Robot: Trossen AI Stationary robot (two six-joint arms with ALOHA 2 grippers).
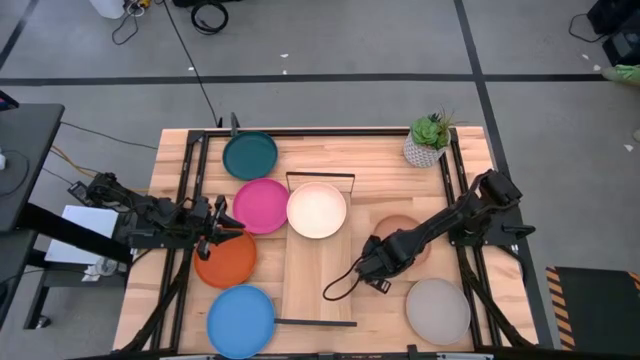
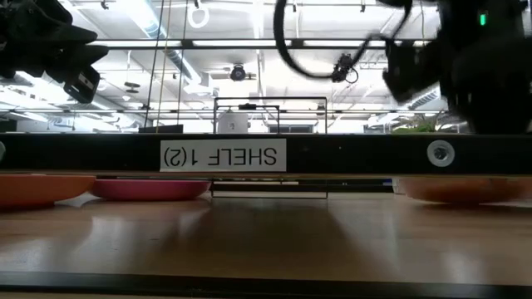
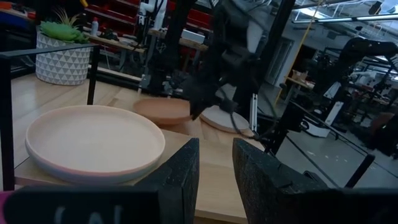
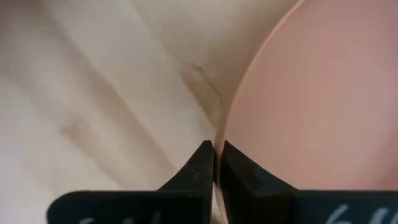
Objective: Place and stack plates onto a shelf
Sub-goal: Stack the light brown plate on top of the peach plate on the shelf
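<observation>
My right gripper (image 1: 372, 262) is down at the tan plate (image 1: 402, 236), on the edge facing the shelf (image 1: 318, 275), and is shut on that plate's rim. The cream plate (image 1: 317, 210) lies on the shelf's far end. My left gripper (image 1: 226, 230) hovers open between the magenta plate (image 1: 261, 206) and the orange plate (image 1: 226, 262), holding nothing. The teal plate (image 1: 250, 155), the bright blue plate (image 1: 241, 320) and the grey plate (image 1: 437, 310) lie flat on the table. No light blue plate shows. My right gripper pinches the tan plate's rim (image 4: 219, 138) between its two fingers (image 4: 198, 167), one on the plate's inner side and one outside it. They come from above, slanting in from the table's right. In the low view the plate (image 2: 465, 189) sits at table level.
A potted plant (image 1: 428, 140) stands at the far right corner. Black wire frames rise at the shelf's far end (image 1: 320, 176) and near end (image 1: 315, 322). Black rails run along the table's left side (image 1: 190, 170) and right side (image 1: 462, 190). Bare plank lies between the cream plate and the near frame.
</observation>
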